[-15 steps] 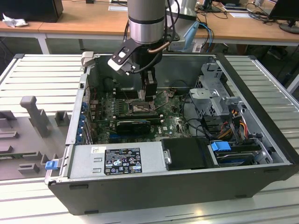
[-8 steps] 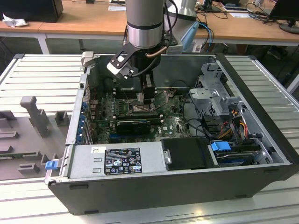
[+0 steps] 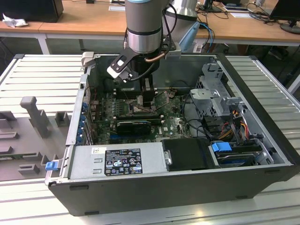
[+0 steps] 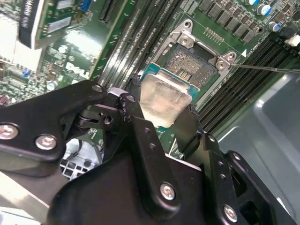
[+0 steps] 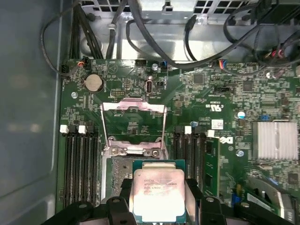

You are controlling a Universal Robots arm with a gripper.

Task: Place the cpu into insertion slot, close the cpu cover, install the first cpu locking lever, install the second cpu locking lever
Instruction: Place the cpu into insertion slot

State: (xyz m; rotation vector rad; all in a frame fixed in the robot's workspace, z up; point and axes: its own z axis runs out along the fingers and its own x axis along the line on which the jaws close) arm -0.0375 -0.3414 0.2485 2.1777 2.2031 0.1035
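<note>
The first step was in hand: the cpu [image 4: 164, 101] was clamped by its edges between the fingers of the hand [image 5: 158, 187] and was held just above the insertion slot [image 4: 190, 65], not yet seated. The cpu cover [image 5: 133, 107] was seen raised open beyond the socket. Level, squared alignment with the socket frame was judged to be called for before any release.

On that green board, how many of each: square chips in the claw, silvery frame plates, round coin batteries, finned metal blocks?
Tan-grey flat square cpu: 1
Thin silvery metal cpu cover: 1
Round silver coin battery: 1
Finned silvery metal heatsink: 1
Total: 4
</note>
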